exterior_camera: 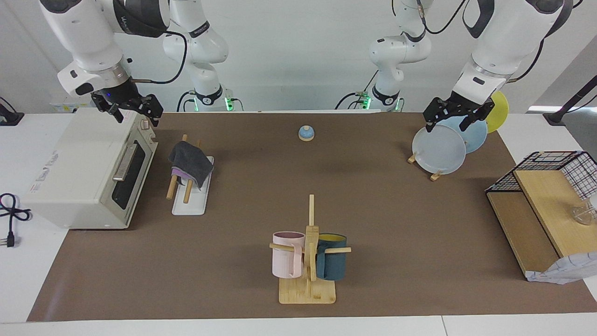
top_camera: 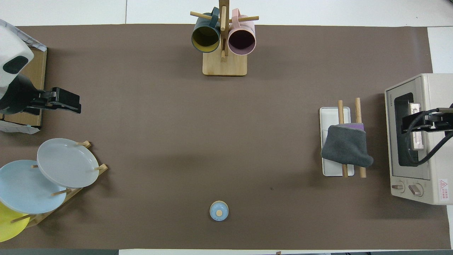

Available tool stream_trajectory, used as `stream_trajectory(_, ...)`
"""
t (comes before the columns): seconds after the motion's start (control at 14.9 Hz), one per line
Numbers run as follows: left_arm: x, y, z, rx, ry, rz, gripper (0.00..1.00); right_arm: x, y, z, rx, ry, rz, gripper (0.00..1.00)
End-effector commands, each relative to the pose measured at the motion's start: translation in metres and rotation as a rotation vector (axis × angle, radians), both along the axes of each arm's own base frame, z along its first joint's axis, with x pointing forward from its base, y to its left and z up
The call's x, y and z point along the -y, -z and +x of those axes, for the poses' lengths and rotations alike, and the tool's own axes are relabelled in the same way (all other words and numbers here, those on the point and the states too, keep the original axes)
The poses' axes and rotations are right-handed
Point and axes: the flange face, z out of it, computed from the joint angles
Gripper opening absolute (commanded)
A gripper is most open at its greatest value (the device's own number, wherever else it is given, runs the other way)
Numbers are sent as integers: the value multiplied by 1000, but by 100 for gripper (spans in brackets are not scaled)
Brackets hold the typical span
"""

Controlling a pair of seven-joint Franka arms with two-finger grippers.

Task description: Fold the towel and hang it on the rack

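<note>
A robot lab: two white arms point(exterior_camera: 494, 42) bolted beside a brown-matted table point(exterior_camera: 373, 196).

Two fixed cameras cover the table. The facing view looks from high across the table toward the robots and slantwise down, far enough back to take in the whole brown mat point(exterior_camera: 233, 261), both arm bases and the wall. The overhead view looks steeply down from above the robots' end, facing forward, and frames little more than the mat point(top_camera: 159, 124). Both share the mat and all upon it, including the mug tree point(exterior_camera: 308, 261) point(top_camera: 224, 53), turned half a turn between them: low in the facing view, at the top of the overhead.
</note>
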Motion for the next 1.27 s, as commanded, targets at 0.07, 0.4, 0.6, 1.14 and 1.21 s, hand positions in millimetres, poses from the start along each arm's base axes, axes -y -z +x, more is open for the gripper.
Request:
stream_trajectory(0.07,-10,-2,-5,6,24,-2,100,-14,10,21,-43,-45,34,100)
stream_trajectory(0.4,-15,-2,-4,14,8,-2,100,-17,3,29,-72,-55,33,100)
stream_trajectory(0.6,-17,-2,-3,15,4,-2,100,-8,4,33,-65,-45,15,100)
stream_trajectory(1.14,-16,-1,-5,3,4,0,100,-12,-12,28,-25,-55,26,100)
stream_trajectory(1.21,-16,-1,-5,3,4,0,100,-11,-13,28,-23,-52,26,100)
